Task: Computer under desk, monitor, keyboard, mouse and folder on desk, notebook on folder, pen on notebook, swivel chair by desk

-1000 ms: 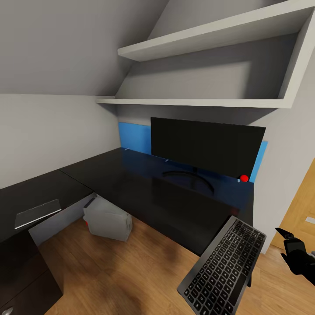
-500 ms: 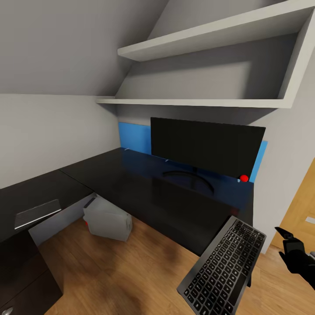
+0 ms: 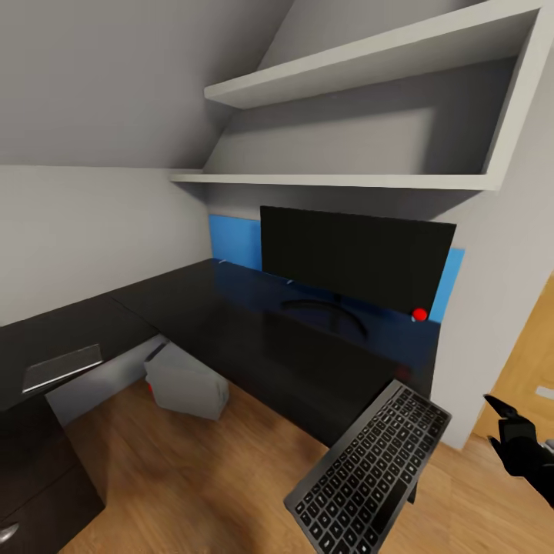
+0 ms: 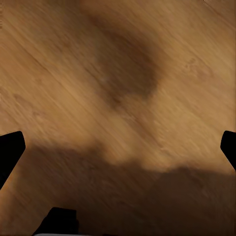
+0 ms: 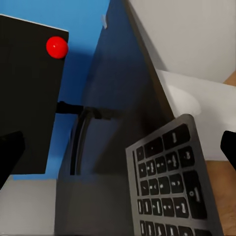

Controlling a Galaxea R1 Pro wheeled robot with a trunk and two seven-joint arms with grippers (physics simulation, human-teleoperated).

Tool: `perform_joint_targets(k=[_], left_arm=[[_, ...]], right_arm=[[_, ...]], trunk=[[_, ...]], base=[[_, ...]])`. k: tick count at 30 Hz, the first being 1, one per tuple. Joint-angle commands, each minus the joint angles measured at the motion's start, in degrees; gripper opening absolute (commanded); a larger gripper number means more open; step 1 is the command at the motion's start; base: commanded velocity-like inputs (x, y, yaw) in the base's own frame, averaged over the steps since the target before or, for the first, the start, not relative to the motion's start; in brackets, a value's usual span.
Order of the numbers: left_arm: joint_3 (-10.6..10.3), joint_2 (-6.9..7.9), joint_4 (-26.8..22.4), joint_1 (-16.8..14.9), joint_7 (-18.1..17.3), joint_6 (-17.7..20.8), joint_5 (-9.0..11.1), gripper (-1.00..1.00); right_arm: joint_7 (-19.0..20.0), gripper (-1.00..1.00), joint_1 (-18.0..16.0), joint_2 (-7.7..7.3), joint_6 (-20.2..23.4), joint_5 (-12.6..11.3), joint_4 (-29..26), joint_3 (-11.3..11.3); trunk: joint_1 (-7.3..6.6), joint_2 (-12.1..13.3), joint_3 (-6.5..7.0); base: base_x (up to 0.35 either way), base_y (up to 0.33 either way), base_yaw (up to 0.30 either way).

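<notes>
— Placement is what is in hand: the slim silver-grey keyboard with dark keys (image 3: 369, 481) is seen at five o'clock in the head view. It is tilted in the air over the light wooden floor (image 3: 231, 477), just off the front edge of the large black L-shaped desk (image 3: 231, 323).

— How is the pincer set?

— The right gripper (image 5: 119, 147) is shown with its fingertips wide apart and the keyboard's end low between them. No closing on the keyboard can be made out, so what carries it cannot be told. The left gripper (image 4: 118, 147) is likewise spread wide, with nothing between its fingers, above the floor.

— Where should the keyboard be taken?

— The wide flat black monitor (image 3: 354, 258) is found at twelve o'clock from the keyboard, already on the desk. Bare desktop before its curved foot is probably the best target.

— And what care is called for?

— The keyboard should be raised above the desktop before it is carried to twelve o'clock, since its far corner could be caught on the edge. It should be levelled, squared to the screen and lowered flat before release. Room should be kept beside it for the mouse. The pale grey-white boxy computer (image 3: 188, 381), under the desk at nine o'clock, need not be disturbed.
</notes>
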Motion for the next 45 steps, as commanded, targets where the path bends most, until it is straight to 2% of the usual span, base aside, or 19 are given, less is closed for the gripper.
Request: perform_joint_targets(k=[1,12,21,27,37,45], left_arm=[[-0.21,0.04,-0.15,0.01,0.43,0.19,0.45,1.0],[-0.23,0.04,-0.08,0.0,0.41,0.19,0.45,1.0],[-0.23,0.04,-0.06,0.01,0.41,0.18,0.52,1.0],[-0.23,0.04,-0.02,0.02,0.38,0.19,0.53,1.0],[-0.31,0.03,0.86,0.01,0.32,0.19,0.47,1.0],[-0.32,-0.01,0.98,-0.01,0.32,0.19,0.45,1.0]], right_arm=[[-0.39,1.0,-0.03,0.01,0.22,-0.42,-0.07,-0.11],[-0.34,1.0,-0.03,-0.05,0.23,-0.38,-0.07,-0.12],[-0.26,1.0,-0.03,-0.01,0.23,-0.38,-0.07,-0.09],[-0.2,1.0,-0.03,0.02,0.16,-0.32,-0.07,-0.1],[-0.16,1.0,-0.03,0.0,0.14,-0.22,-0.07,-0.65],[-0.18,1.0,-0.03,-0.05,0.22,-0.24,-0.02,-1.16]], trunk=[[0.0,-0.03,-0.05],[0.0,-0.03,-0.05],[0.0,-0.03,-0.05],[0.0,-0.03,-0.05],[0.0,-0.03,-0.05],[0.0,-0.03,-0.05]], base=[[-0.002,-0.138,0.235],[0.0,-0.226,0.145],[0.0,-0.024,0.011],[-0.026,-0.08,0.188],[-0.131,-0.277,0.229],[-0.194,-0.278,0.053]])
